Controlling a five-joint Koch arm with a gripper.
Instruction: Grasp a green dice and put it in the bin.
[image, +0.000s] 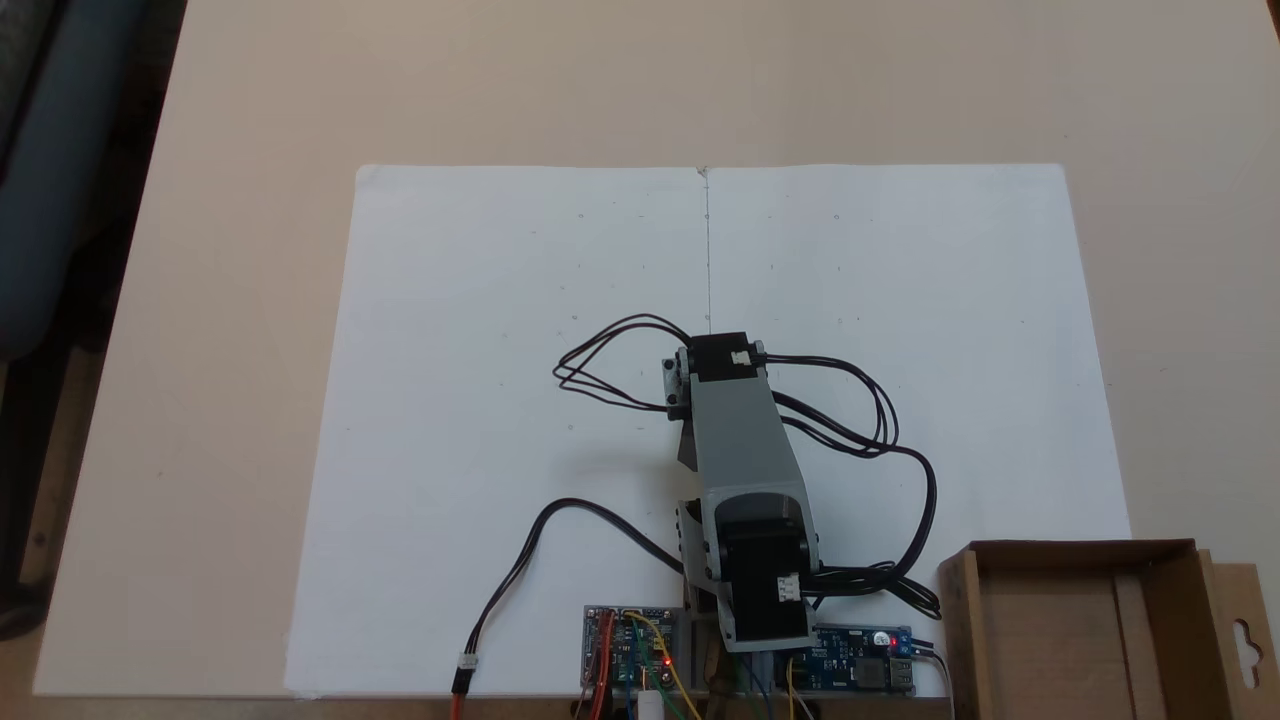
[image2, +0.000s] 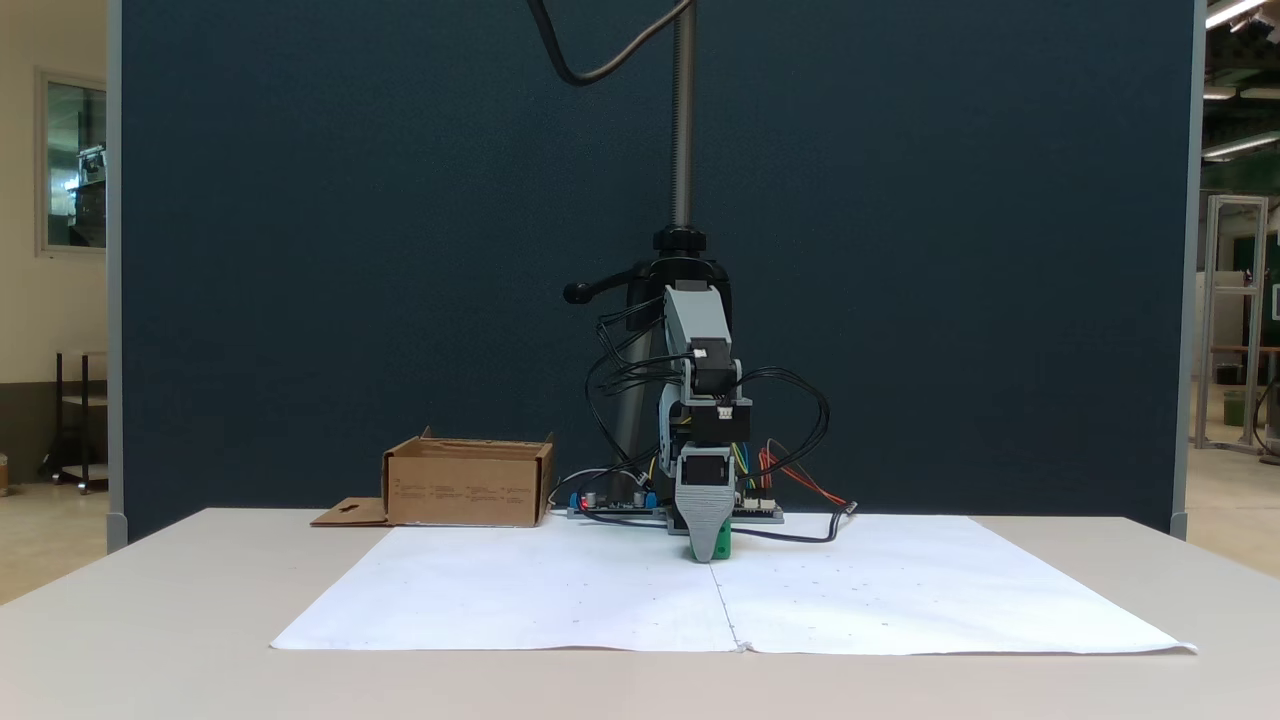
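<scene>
one green dice (image2: 722, 545) sits on the white paper sheets (image2: 560, 590), low at the gripper (image2: 708, 548), partly hidden behind the grey jaw, and whether the jaws are clamped on it cannot be told. one brown cardboard bin (image: 1085, 630) stands well apart beside two circuit boards (image: 630, 645), its flap with the hang-hole (image: 1243, 640) folded outward.

Matt brown cardboard bin (image: 1085, 625), white paper sheet (image: 480, 330), smooth beige table (image: 250, 120).
</scene>
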